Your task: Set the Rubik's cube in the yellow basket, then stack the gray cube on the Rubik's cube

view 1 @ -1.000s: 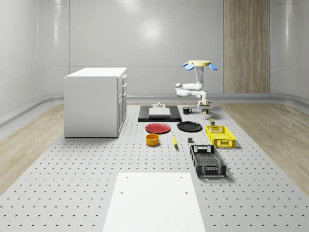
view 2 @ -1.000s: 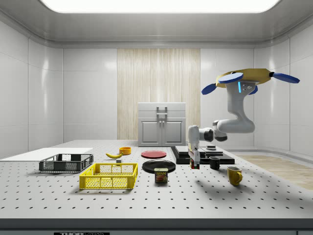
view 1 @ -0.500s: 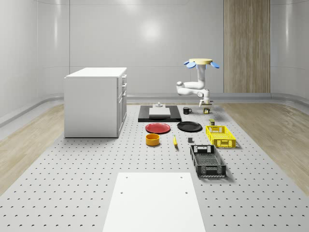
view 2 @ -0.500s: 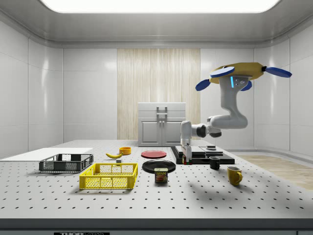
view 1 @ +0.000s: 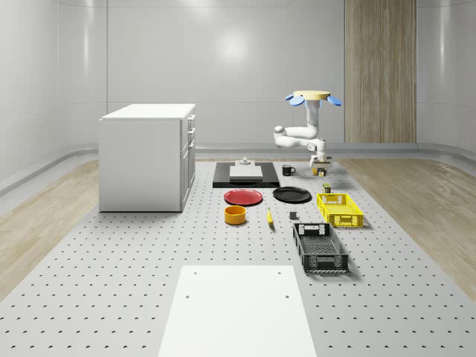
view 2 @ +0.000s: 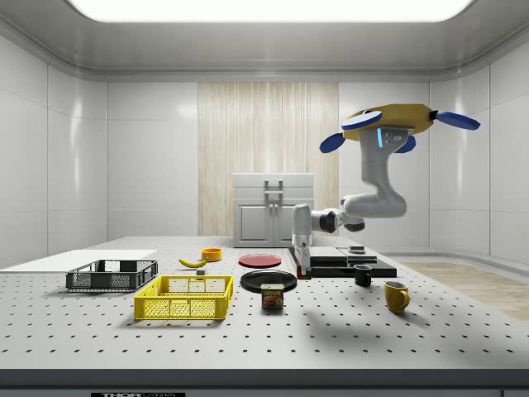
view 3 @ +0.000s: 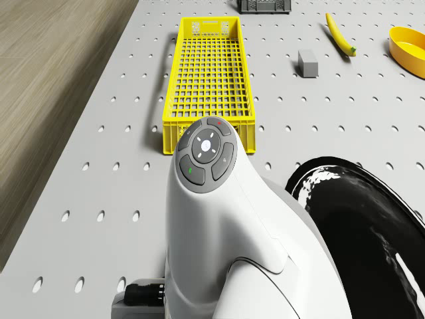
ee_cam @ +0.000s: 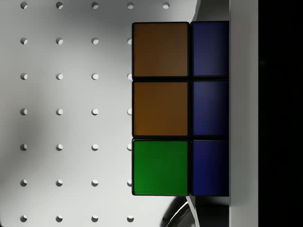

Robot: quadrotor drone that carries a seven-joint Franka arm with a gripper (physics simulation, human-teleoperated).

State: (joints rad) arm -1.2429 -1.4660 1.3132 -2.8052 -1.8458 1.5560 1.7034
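- Now, in the whole-scene view, the drone (view 1: 313, 97) hovers over the far end of the perforated table (view 1: 111, 282), beyond the mesh yellow basket (view 1: 340, 210). Its gripper (view 1: 324, 169) hangs low there. The small gray cube (view 1: 294, 216) lies between the banana (view 1: 269, 217) and the basket, apart from both.
- In the side view, the gripper (view 2: 302, 271) points down just above the table, beside the glossy black plate (view 2: 269, 280), clamped on the Rubik's cube (view 2: 306, 274). Compared with half a second ago, drone (view 2: 388, 124) and cube have shifted toward this view's left, away from the black mug (view 2: 362, 275). A can (view 2: 272, 296) stands between the cube and the yellow basket (view 2: 183, 299).
- In the drone view, the smooth white arm (view 3: 219, 219) covers the basket's (view 3: 207, 73) near end; the blocky gray cube (view 3: 308, 63) sits beyond, near the orange bowl (view 3: 410, 46).
- In the wrist view, the Rubik's cube (ee_cam: 180, 109) shows orange, green and blue squares, held above the dotted table (ee_cam: 66, 113).
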